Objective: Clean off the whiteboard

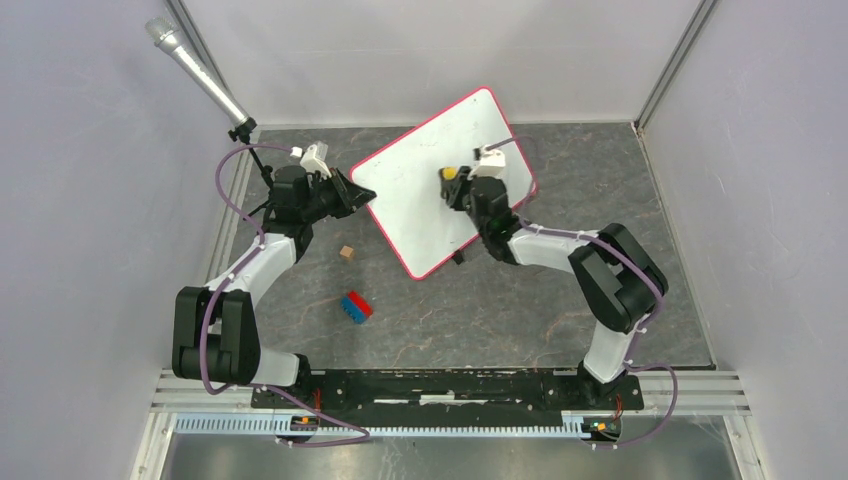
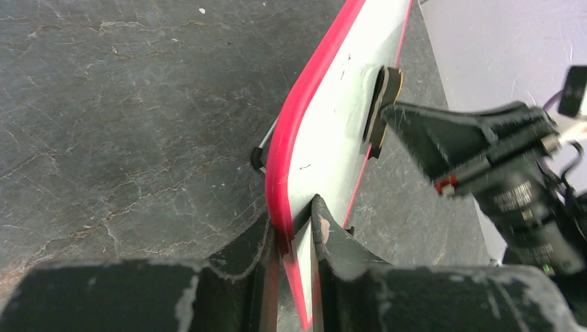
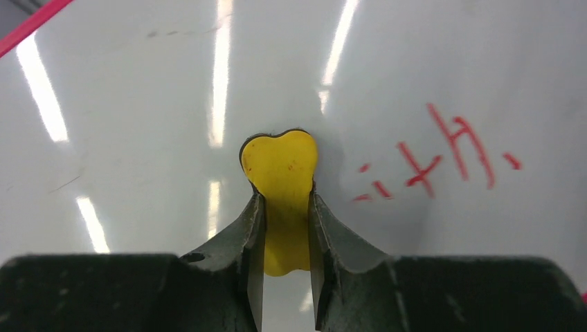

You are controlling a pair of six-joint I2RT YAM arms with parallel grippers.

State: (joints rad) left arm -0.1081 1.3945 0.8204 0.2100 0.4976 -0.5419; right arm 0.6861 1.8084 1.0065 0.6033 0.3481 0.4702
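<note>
Right wrist view, right of centre: red handwritten marker strokes (image 3: 443,155) on whiteboard (image 3: 138,104). Clearest form resembles slanted "H". To its left, crossed strokes like "t" or "+", then two short dashes. One stray dash at far right. No full word legible. Left wrist view, right edge: white printed lettering (image 2: 516,199) on black arm housing (image 2: 547,235), too blurred to read. Top view: no legible text.

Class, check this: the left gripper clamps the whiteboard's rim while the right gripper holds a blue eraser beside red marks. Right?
One error: the eraser is yellow, not blue, as the right wrist view shows. The left gripper clamps the whiteboard rim, and the right gripper holds the eraser beside the red marks.
</note>
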